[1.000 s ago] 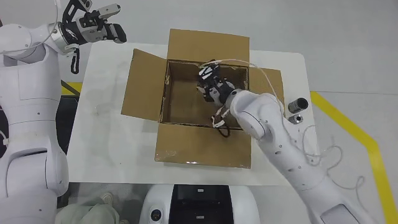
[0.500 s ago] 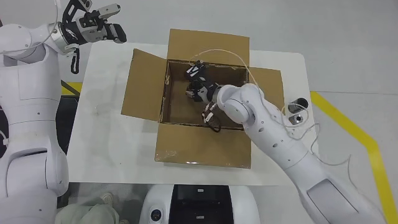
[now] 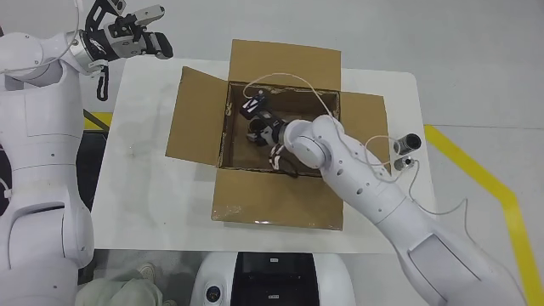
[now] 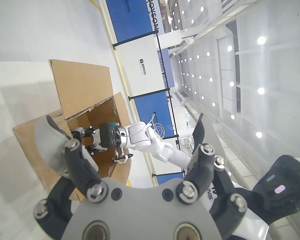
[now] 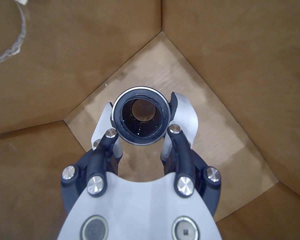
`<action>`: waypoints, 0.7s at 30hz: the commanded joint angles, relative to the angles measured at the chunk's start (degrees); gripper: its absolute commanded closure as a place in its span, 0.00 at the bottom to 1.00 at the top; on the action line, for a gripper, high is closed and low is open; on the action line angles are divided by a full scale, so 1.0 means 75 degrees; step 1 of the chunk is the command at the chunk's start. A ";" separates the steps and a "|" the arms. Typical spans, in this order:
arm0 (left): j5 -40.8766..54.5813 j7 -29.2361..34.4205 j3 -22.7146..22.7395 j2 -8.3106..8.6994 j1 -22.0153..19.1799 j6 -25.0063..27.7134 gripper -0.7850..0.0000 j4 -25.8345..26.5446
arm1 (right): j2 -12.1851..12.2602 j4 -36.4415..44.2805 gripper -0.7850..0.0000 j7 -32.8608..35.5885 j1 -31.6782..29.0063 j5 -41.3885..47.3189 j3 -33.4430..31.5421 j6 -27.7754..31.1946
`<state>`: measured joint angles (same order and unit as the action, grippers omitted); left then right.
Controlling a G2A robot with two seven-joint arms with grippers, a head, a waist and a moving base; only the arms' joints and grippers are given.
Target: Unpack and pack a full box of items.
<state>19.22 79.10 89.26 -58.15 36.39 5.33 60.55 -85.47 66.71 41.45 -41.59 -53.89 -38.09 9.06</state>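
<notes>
Jaws on my right gripper are shut tight on a black tube with a shiny rim. One white finger pad sits on each side of the tube, touching it. The tube points straight away from my wrist. I can look through its hole to the brown floor past it. I cannot tell if the tube's far end touches that floor.

All of this is down inside the box. Brown walls stand all around my right gripper, and one corner of the box floor lies just past the tube. From above, my right gripper is in the box's far left corner, near the walls there.

The box is open, with its four flaps folded out. It sits in the middle of the white table. A thin white cable loops over the box from my right arm.

A small round metal piece lies near the table's right edge. A smaller metal piece lies just beside it. Both are outside the box.

My left gripper hangs in the air by the table's far left corner, well apart from the box. Its jaws are spread wide with nothing between them.
</notes>
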 commanded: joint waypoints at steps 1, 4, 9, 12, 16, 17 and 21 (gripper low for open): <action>0.0000 0.0000 0.0000 0.0000 0.0000 0.0000 0.00 0.0000 | -0.0032 -0.0080 0.92 -0.0024 0.0016 -0.0029 0.0035 -0.0011; 0.0000 0.0000 0.0000 0.0000 0.0000 0.0000 0.00 0.0000 | -0.0075 -0.0184 0.74 -0.0038 0.0041 -0.0075 0.0059 -0.0034; 0.0000 0.0000 0.0000 0.0000 0.0000 0.0000 0.00 0.0000 | -0.0114 -0.0234 0.50 -0.0010 0.0034 -0.0144 0.0042 -0.0051; 0.0000 0.0000 0.0000 0.0000 0.0000 0.0000 0.00 0.0000 | -0.0119 -0.0195 0.37 0.0022 0.0003 -0.0209 0.0006 -0.0069; 0.0000 0.0000 0.0000 0.0000 0.0000 0.0000 0.00 0.0000 | -0.0092 0.0054 0.30 0.0097 -0.0082 -0.0299 -0.0112 -0.0096; 0.0000 0.0000 0.0000 0.0000 0.0000 0.0000 0.00 0.0000 | -0.0076 0.0161 0.29 0.0112 -0.0112 -0.0338 -0.0163 -0.0110; 0.0000 0.0000 0.0000 0.0000 0.0000 0.0000 0.00 0.0000 | 0.0045 0.0830 0.28 0.0224 -0.0337 -0.0576 -0.0476 -0.0209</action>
<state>19.22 79.10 89.26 -58.15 36.39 5.33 60.55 -85.43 71.25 42.81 -43.56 -57.80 -40.85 7.66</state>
